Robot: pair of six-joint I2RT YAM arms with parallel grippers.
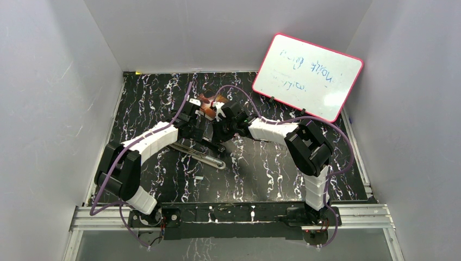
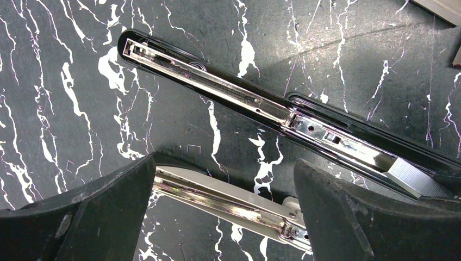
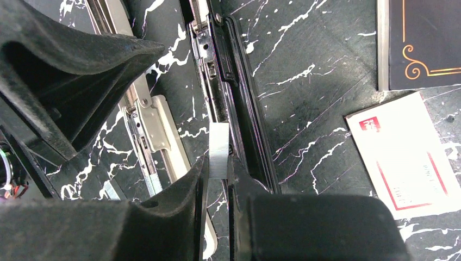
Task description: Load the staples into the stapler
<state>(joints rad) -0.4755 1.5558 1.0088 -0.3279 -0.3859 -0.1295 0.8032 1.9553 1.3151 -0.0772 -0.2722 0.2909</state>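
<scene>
The top camera is looking down from above and behind my bases, taking in the whole table (image 1: 272,174); both my wrist cameras are looking down close, sharing the open stapler (image 2: 217,87)

White ribbed shells on left arm (image 1: 149,137) and right arm (image 1: 272,129), black joints, looping purple cables (image 1: 184,98), black gripper fingers (image 2: 348,217)

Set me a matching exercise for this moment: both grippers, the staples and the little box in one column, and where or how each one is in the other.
Things:
1. left gripper
2. right gripper
3. staples
4. white-and-red box

States:
A. lying flat on the table, apart from the stapler
B. open, above the opened stapler
C. shut on a silver-grey strip
D. pinched between two fingers, against the stapler's black arm

Pairs: 1-B, 2-C, 3-D, 4-A
</scene>
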